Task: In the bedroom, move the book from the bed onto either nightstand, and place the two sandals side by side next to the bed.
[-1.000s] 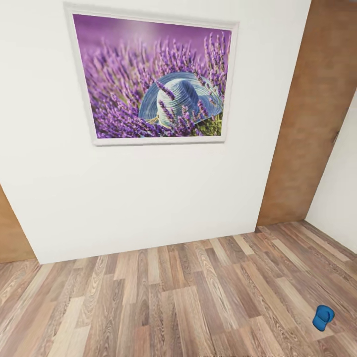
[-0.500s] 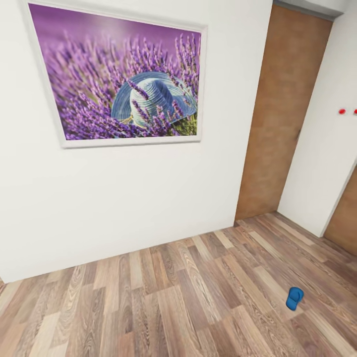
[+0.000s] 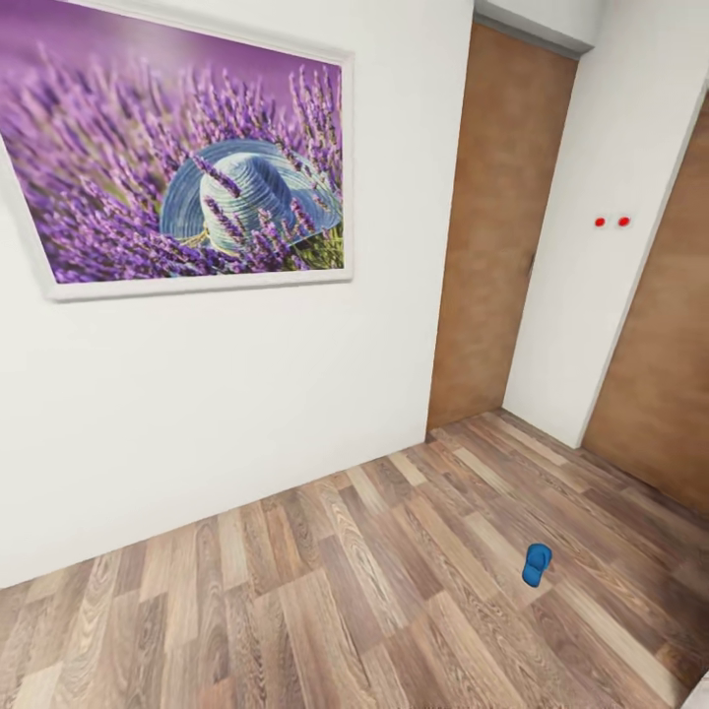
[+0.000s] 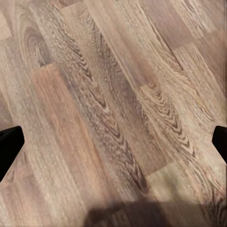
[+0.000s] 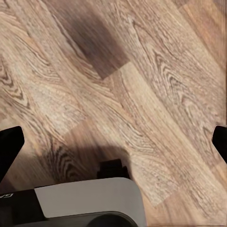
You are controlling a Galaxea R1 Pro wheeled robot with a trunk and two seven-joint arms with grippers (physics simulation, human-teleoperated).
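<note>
The head view faces a white wall (image 3: pixel 246 394) of the bedroom, with a wood-plank floor (image 3: pixel 325 601) running along its foot. A large framed picture (image 3: pixel 177 162) hangs on that wall: purple lavender with a pale blue straw hat lying in it, in a white frame. To the right of the wall stands a brown wooden door (image 3: pixel 497 236), then a narrow white wall section (image 3: pixel 601 295) carrying 2 small red dots (image 3: pixel 611 222) side by side, and another brown panel (image 3: pixel 665 364) at the right edge.

1 blue sandal (image 3: pixel 537 564) lies flat on the floor, toward the right of the view, well apart from both walls and with bare planks all around it. Its narrower end points toward the near side of the room.

In the left wrist view, the left gripper (image 4: pixel 113 142) looks down on the floor planks; its 2 dark fingers (image 4: pixel 9 146) show at opposite edges of the picture, spread wide with nothing between them. In the right wrist view, the right gripper (image 5: pixel 113 144) is likewise released, its dark fingers (image 5: pixel 9 144) far apart over bare floor, and a grey and black part of the robot's base (image 5: pixel 90 203) sits below it, casting a shadow on the planks.
</note>
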